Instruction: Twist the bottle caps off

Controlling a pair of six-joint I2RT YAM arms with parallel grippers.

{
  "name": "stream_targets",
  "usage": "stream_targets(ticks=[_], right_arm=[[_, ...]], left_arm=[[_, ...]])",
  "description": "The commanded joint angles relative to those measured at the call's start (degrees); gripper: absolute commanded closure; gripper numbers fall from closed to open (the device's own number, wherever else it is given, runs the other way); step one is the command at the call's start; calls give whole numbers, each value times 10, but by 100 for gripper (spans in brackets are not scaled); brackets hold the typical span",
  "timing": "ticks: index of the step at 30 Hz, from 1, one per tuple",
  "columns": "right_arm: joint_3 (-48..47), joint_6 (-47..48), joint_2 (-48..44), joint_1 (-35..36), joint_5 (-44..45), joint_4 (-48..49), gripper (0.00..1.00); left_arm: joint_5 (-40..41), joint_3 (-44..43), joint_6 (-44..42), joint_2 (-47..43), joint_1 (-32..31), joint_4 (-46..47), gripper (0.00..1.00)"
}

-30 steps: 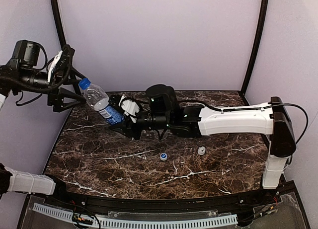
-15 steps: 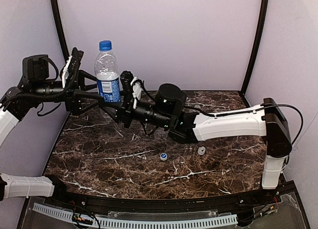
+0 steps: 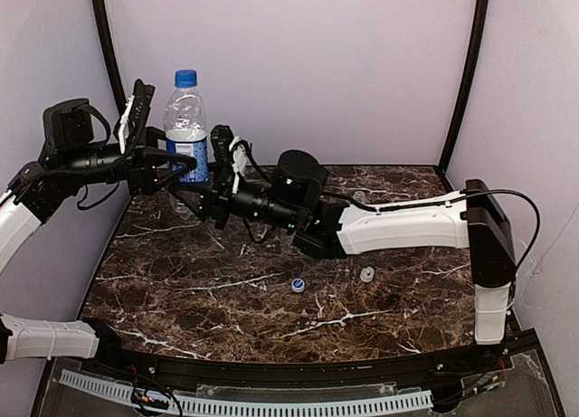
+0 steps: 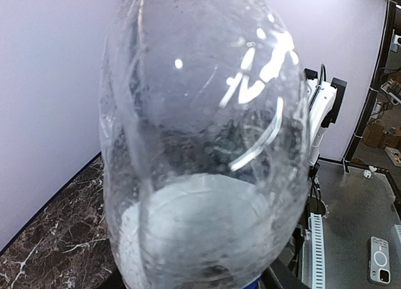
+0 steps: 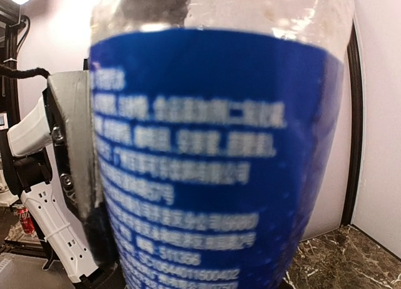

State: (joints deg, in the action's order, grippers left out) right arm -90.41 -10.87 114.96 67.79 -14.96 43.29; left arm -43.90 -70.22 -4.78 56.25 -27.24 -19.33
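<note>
A clear bottle (image 3: 185, 118) with a blue label and a dark blue cap (image 3: 185, 77) stands upright in the air at the back left. My right gripper (image 3: 202, 179) is shut on its lower, labelled part, and the label fills the right wrist view (image 5: 213, 151). My left gripper (image 3: 172, 164) reaches in from the left with its fingers on either side of the bottle's body. The bottle (image 4: 200, 145) fills the left wrist view and hides the jaws, so contact cannot be seen. Two loose caps (image 3: 298, 286) (image 3: 366, 274) lie on the marble table (image 3: 226, 308).
The purple back wall (image 3: 298, 73) is close behind the raised bottle, with black frame posts (image 3: 109, 37) at both back corners. The right arm (image 3: 407, 222) stretches across the back half of the table.
The right gripper swung the bottle from tilted to upright and moved it a little left. The left gripper came in around the bottle and its fingers narrowed.
</note>
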Motion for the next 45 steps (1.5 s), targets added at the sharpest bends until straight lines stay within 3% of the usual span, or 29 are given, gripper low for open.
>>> stream_targets(ticks=[1,4,7,12,15,19,23,28,33,45], right_arm=[[-20,-7,8,3,-11,-10,64],[-8,6,-8,3,-13,-24,47],[24,27,-51,1,-25,-67,28],[53,78,-157,-2,16,-250,19],[37,74,-203,-4,83,-380,19],[-9,-5,-226,-6,222,-503,25],[-59,-38,-208,-10,264,-523,26],[-142,-51,-153,-29,190,-545,27],[-209,-62,-110,-40,117,-568,33],[-233,-70,-89,-50,73,-549,52]], left_arm=[[-9,16,18,2,-6,17,51],[-4,14,15,-1,-7,13,60],[14,4,-11,-5,-6,-7,61],[154,-9,-167,-24,-7,-79,67],[275,6,-280,-35,-14,-94,70],[440,54,-428,-51,-49,-63,73],[560,100,-513,-59,-81,40,76],[598,112,-567,-54,-88,89,76],[607,124,-590,-55,-95,104,75],[601,142,-604,-61,-103,111,75]])
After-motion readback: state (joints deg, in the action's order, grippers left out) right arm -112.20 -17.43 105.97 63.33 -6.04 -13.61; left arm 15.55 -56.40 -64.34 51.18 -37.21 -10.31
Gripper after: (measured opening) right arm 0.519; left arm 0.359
